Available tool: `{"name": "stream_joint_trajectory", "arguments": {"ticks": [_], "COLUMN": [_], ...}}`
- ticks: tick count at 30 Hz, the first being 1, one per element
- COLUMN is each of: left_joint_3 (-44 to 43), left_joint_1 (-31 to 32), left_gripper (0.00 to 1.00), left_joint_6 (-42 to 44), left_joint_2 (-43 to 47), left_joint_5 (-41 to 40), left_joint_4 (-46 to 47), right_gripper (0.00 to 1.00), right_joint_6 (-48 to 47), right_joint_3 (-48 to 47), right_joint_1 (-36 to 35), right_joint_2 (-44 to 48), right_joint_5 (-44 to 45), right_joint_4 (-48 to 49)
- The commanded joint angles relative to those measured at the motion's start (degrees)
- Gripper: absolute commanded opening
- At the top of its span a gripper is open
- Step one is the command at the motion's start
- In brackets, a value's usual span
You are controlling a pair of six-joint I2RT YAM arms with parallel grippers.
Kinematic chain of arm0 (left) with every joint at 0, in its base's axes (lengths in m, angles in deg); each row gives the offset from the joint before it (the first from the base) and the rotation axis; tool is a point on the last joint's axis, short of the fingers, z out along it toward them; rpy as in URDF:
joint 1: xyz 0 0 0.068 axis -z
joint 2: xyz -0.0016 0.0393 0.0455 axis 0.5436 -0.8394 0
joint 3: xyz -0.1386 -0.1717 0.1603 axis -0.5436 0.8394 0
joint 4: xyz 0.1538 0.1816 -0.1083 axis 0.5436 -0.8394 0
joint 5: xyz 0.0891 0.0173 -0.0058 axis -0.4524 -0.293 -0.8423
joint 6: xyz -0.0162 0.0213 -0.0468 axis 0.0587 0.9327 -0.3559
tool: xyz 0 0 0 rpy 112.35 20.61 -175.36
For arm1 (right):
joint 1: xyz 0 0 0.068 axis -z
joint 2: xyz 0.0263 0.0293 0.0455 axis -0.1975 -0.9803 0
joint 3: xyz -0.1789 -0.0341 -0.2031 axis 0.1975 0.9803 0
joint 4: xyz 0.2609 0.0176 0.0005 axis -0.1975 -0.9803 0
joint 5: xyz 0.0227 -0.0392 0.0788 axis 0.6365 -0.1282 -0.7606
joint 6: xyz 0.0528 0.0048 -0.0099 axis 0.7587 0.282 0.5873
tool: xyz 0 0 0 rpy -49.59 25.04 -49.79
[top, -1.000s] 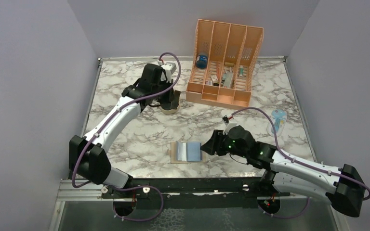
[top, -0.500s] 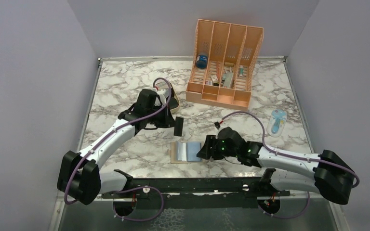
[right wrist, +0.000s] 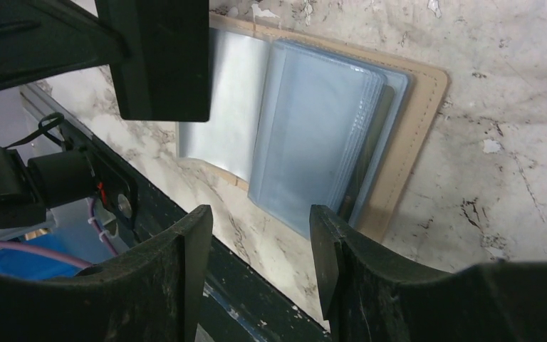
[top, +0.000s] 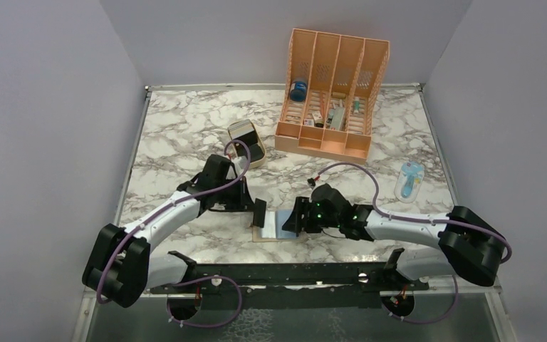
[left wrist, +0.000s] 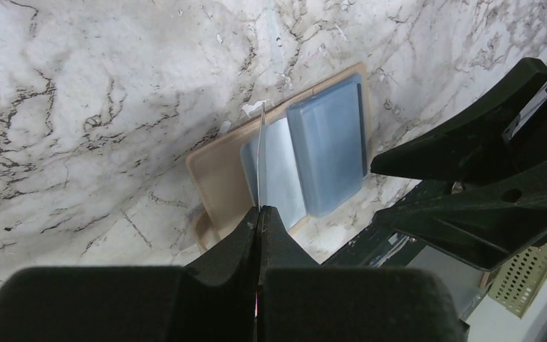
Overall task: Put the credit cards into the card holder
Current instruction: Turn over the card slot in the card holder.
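Observation:
The card holder [top: 269, 226] lies open near the table's front edge, with a tan cover [left wrist: 214, 171] and light-blue pockets [left wrist: 327, 139]. My left gripper [top: 251, 207] is shut on a black credit card [top: 260, 213] and holds it upright over the holder's left half. In the left wrist view the card [left wrist: 261, 153] is edge-on, its far end at the silver-grey pocket. It shows flat and black in the right wrist view [right wrist: 160, 60]. My right gripper [top: 293, 217] is open and empty just above the pockets [right wrist: 313, 135], its fingers [right wrist: 185, 271] apart.
A tan oval tray [top: 240, 129] with a dark inside sits behind the left arm. A big orange slotted organizer [top: 331, 96] stands at the back. A blue-and-white item [top: 411, 179] lies at the right. The black front rail [top: 292, 274] is just below the holder.
My left gripper has come from the oval tray toward the front and down to the card holder, carrying the black card. My right gripper has moved left over the holder's right half.

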Motion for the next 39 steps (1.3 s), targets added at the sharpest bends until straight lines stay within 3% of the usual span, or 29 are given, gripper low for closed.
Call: {"name": "stream_joint_trajectory", "arguments": {"ticks": [1, 23, 39], "left_joint_3": [1.51, 5.35, 7.86], "left_joint_1": [-0.11, -0.01, 0.01], "left_gripper": [0.00, 0.00, 0.00], "left_joint_6": [-0.81, -4.18, -8.01], "left_joint_2": [0.90, 2.74, 4.44], "left_joint_5": [0.47, -0.06, -3.07], "left_joint_4": [2.72, 5.13, 6.34], "right_gripper": [0.53, 0.54, 0.54], "right_joint_6": [0.74, 1.10, 0.39], "right_joint_3": [-2.60, -6.19, -6.96], "right_joint_1": [-0.28, -0.23, -0.24], "right_joint_2": [-2.68, -9.29, -13.38], "right_joint_5": [0.61, 4.19, -3.59], "right_joint_4": [1.75, 0.34, 9.33]}}
